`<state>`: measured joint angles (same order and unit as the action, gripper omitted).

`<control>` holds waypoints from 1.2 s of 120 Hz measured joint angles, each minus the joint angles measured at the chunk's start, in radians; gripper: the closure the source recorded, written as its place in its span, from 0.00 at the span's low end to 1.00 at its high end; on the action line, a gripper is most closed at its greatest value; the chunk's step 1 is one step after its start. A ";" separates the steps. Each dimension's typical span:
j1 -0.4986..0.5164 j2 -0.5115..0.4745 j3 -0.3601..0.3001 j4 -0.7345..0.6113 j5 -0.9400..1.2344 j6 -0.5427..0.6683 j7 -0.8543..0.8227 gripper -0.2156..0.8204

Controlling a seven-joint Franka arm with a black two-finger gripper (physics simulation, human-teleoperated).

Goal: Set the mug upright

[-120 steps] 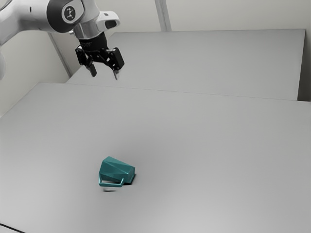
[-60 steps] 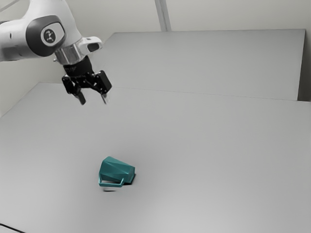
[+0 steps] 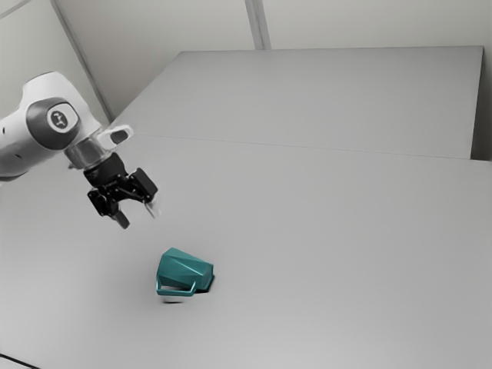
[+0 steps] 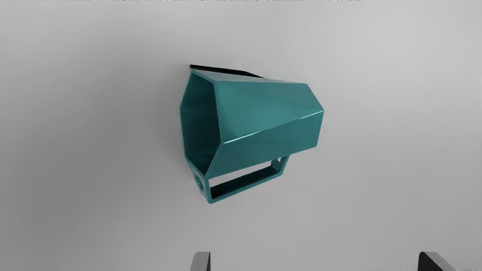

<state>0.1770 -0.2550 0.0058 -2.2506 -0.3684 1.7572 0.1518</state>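
A teal faceted mug (image 3: 184, 270) lies on its side on the grey table, its handle toward the exterior view's bottom edge. Above the table and toward the exterior view's left of the mug hangs my black gripper (image 3: 138, 218), open and apart from it. In the wrist view the mug (image 4: 263, 120) shows its hollow mouth, its narrower base end and the rectangular handle on one side. Both fingertips of my gripper (image 4: 315, 261) stand wide apart there, with bare table between them.
The grey tabletop (image 3: 323, 246) spreads around the mug. Behind it is a second grey surface (image 3: 330, 100), with pale walls beyond. A dark cable (image 3: 17, 360) lies at the exterior view's bottom left corner.
My arm has come down and toward the exterior view's left, bringing the open gripper lower and nearer to the mug. The mug has stayed where it was.
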 joint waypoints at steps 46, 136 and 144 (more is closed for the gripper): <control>0.154 0.140 0.000 -0.078 -0.262 0.087 0.365 0.21; 0.152 0.285 -0.015 -0.141 -0.485 0.079 0.756 0.21; 0.151 0.293 -0.015 -0.153 -0.511 0.075 0.779 0.24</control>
<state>0.3284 0.0378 -0.0094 -2.4038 -0.8798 1.8318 0.9308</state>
